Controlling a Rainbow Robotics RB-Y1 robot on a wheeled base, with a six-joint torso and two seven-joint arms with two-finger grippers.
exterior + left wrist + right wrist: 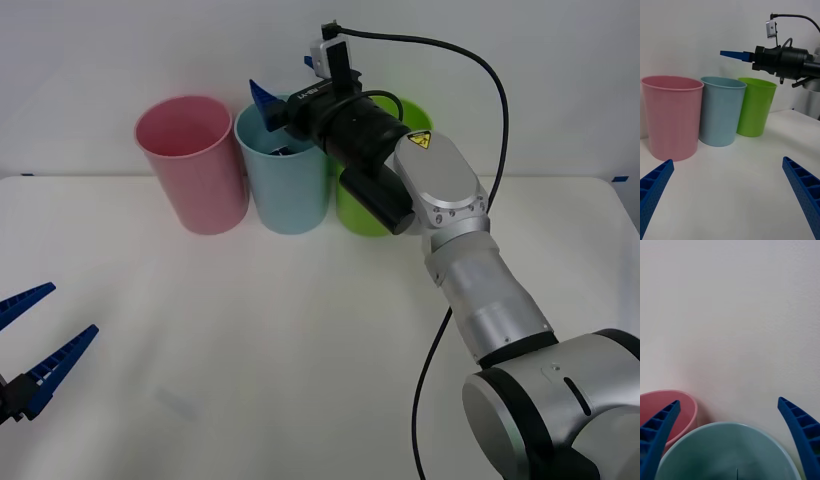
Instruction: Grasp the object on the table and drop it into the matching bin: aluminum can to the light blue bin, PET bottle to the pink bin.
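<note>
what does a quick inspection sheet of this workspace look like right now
surface: white table, bare in front.
job's things: pink bin, light blue bin in a row at the back; something dark inside the blue bin, can not identifiable.
clutter: lime green bin beside the blue one.
grippers: right claw open above the light blue bin, empty; left claw open, well above the table's near left.
cables: black cable looping along the right arm.
surroundings: plain white wall.

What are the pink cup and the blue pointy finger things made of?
The pink bin looks like smooth plastic: thin rim, even colour, soft sheen. The left gripper, well above the table, has ribbed matte blue fingers, probably flexible plastic or rubber, though that's uncertain.
</note>
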